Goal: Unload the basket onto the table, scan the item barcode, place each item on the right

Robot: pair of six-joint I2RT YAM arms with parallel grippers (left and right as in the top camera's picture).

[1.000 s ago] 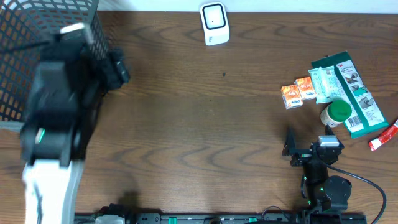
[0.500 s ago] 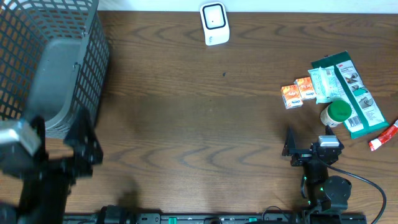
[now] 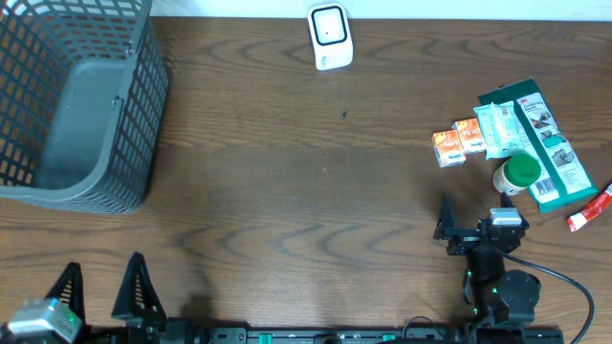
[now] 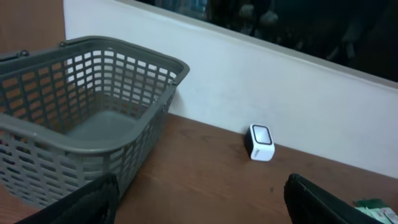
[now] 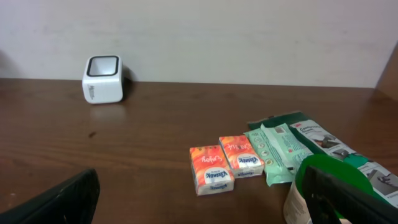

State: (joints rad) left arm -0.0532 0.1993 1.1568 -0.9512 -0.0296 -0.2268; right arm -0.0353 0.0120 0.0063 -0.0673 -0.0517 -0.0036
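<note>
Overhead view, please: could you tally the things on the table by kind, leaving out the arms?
grey mesh basket: 1
white scanner: 1
orange tissue packs: 2
pale green wipes pack: 1
green-lidded jar: 1
green flat package: 1
red and white tube: 1
Total: 8

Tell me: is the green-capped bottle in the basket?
No, the bottle stands beside the orange packs, across the table from the basket.
</note>
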